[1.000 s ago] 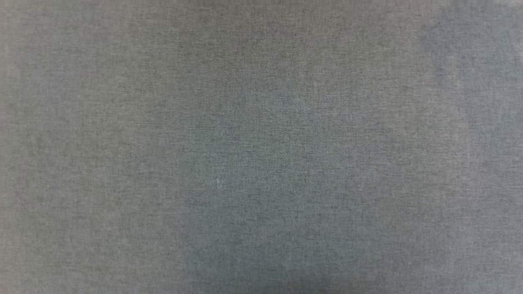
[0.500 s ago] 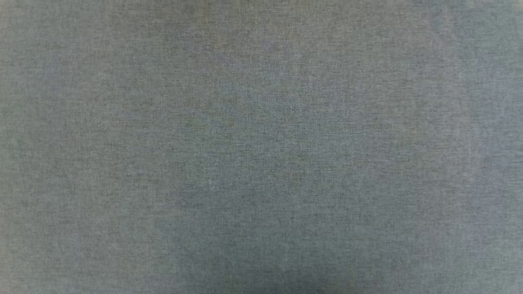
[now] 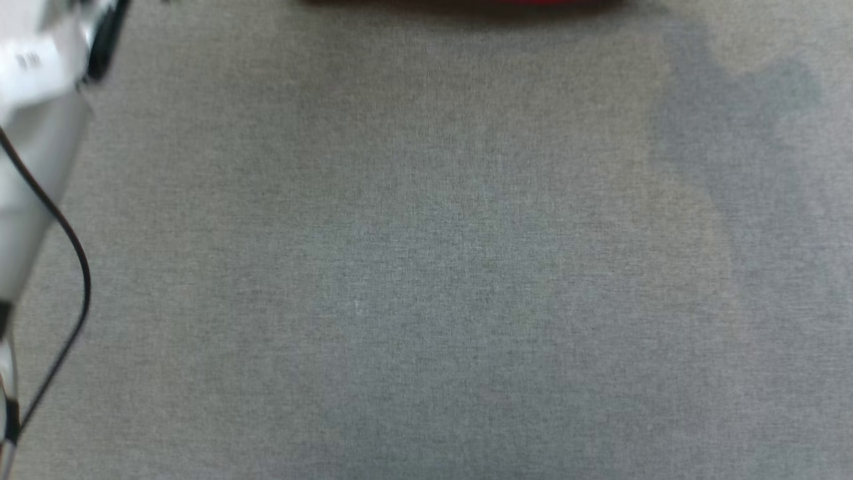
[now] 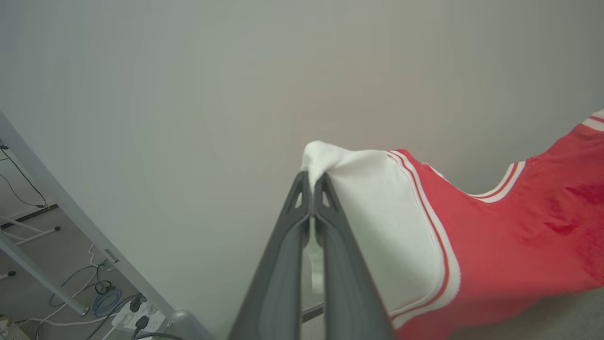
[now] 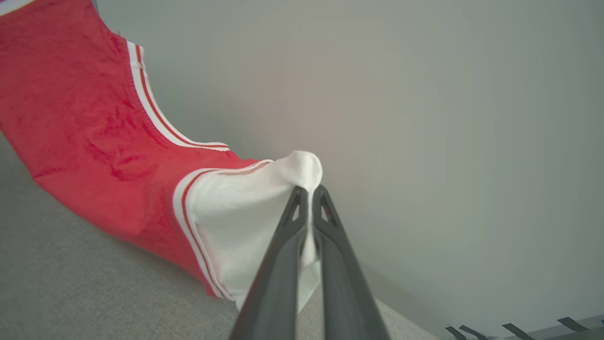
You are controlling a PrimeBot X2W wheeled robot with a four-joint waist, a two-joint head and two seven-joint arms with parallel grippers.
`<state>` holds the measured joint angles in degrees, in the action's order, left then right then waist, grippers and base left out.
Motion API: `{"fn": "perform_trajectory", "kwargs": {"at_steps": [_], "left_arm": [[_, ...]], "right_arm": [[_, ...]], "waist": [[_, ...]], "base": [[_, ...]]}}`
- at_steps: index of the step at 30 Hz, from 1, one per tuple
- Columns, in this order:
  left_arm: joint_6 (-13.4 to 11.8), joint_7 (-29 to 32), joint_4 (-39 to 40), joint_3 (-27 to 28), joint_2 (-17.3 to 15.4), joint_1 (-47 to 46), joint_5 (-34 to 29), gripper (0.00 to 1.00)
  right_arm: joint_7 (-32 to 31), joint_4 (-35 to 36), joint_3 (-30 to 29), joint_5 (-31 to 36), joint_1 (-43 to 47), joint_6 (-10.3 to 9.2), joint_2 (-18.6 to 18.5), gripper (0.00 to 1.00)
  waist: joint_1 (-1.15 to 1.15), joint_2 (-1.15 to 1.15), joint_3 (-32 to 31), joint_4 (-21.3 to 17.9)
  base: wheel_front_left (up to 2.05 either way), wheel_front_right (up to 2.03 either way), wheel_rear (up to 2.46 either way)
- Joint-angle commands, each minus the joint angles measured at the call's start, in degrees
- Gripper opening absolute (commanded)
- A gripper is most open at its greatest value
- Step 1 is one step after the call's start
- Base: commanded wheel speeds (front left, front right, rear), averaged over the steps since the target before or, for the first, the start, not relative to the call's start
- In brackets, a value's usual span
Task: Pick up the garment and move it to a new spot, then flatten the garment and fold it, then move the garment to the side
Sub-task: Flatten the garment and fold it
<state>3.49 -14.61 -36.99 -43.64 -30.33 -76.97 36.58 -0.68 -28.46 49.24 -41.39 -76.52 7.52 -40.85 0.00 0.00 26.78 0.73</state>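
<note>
Showing soft knitted cloth in the red jersey T-shirt (image 4: 509, 245), matt, faintly mottled on the red body, smoother on the white sleeves (image 4: 377, 212). Showing matt dark grey plastic on the fingers (image 4: 278, 274) of the left gripper (image 4: 311, 178) and the right gripper (image 5: 310, 191). Showing a rough, woven grey cloth surface (image 3: 426, 267), matt throughout. Showing smooth, slightly glossy pale casing on the left forearm (image 3: 33, 147), beside a smooth black cable (image 3: 76, 253).

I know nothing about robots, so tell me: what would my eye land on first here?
A bright red jersey, slung above a gray surface. The left fingers are shut on one white sleeve, the right fingers on the other sleeve.
</note>
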Motion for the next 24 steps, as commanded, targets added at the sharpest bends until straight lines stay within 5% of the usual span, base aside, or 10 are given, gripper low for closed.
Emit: {"fn": "perform_trajectory", "kwargs": {"at_steps": [1, 13, 24], "left_arm": [[-0.98, -0.31, 1.75, 0.36, -0.97, 4.65, 1.08, 0.00], [-10.99, -0.38, 20.00, 3.56, -6.32, 41.24, 5.23, 0.00], [-13.66, -0.39, 21.46, 2.90, -5.11, 61.44, 7.08, 0.00]], "right_arm": [[0.98, 0.99, 0.36, -0.92, 3.23, -0.03, -0.37, 0.00], [3.00, 7.64, 0.05, -2.37, 30.28, -0.03, -2.83, 0.00], [4.89, 7.09, -6.90, -1.81, 53.59, -0.03, -1.67, 0.00]], "waist": [[0.00, 0.00, -4.29, 0.27], [0.00, 0.00, -13.40, -0.20], [0.00, 0.00, -18.03, 0.12]], "base": [[0.00, 0.00, 0.00], [0.00, 0.00, 0.00], [0.00, 0.00, 0.00]]}}
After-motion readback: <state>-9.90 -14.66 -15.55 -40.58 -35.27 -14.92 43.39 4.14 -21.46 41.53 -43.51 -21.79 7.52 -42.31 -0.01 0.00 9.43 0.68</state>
